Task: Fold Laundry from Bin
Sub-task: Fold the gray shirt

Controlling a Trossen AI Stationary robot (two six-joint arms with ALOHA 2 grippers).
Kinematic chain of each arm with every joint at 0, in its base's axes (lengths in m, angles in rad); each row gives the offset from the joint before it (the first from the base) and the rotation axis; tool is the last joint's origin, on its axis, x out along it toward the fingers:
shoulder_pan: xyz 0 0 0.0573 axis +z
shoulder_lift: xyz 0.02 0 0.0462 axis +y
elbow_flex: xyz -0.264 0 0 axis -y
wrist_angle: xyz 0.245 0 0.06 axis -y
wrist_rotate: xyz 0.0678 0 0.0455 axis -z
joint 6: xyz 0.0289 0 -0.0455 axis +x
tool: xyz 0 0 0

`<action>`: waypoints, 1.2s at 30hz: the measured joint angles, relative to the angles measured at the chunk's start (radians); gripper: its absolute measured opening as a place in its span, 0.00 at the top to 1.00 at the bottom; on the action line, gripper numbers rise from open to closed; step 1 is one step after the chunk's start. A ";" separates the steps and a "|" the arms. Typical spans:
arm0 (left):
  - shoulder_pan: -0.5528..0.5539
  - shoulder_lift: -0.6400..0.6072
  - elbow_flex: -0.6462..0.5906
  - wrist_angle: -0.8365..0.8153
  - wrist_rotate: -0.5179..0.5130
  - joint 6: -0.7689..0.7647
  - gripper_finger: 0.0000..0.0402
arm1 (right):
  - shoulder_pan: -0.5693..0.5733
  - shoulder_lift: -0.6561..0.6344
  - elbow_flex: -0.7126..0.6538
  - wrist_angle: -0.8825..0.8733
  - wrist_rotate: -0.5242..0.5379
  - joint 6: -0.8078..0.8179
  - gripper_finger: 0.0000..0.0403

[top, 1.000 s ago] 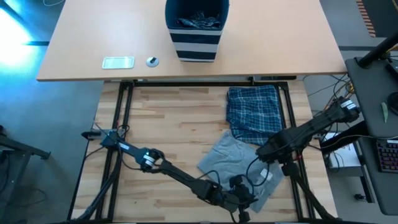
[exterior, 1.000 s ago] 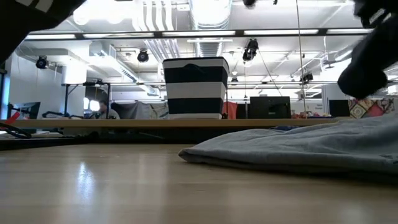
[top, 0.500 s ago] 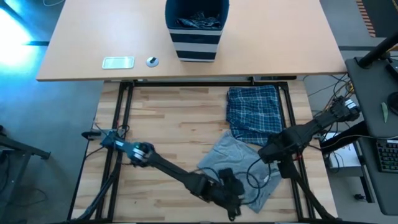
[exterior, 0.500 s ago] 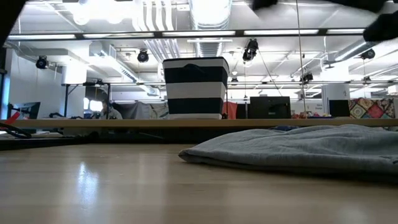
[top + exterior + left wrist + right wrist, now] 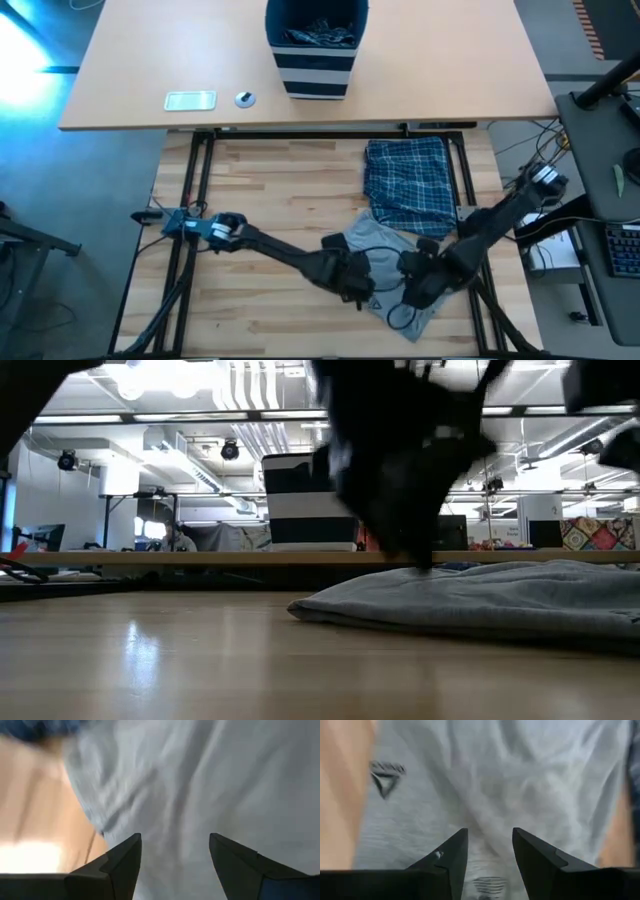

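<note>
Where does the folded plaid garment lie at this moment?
In the high view, the plaid garment lies on the table's right half, touching the grey T-shirt and nearer the bin.

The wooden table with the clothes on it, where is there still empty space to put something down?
The left half of the slatted table is bare wood, from its left edge across to the grey T-shirt and plaid garment. It is crowded on the right, where both clothes lie and the left gripper and right gripper hover over the T-shirt.
</note>
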 joint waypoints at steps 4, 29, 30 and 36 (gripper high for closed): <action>0.051 -0.024 -0.167 0.111 0.041 0.077 0.47 | 0.058 0.161 0.008 0.050 -0.098 0.153 0.65; 0.184 -0.496 -0.766 0.666 0.434 0.355 0.47 | 0.142 0.355 0.341 0.016 0.059 0.676 0.60; 0.206 -0.501 -0.803 0.744 0.433 0.391 0.47 | 0.120 0.368 0.341 0.043 0.053 0.629 0.60; 0.244 -0.492 -1.026 0.920 0.487 0.403 0.48 | 0.002 0.459 0.338 0.021 -0.142 0.289 0.60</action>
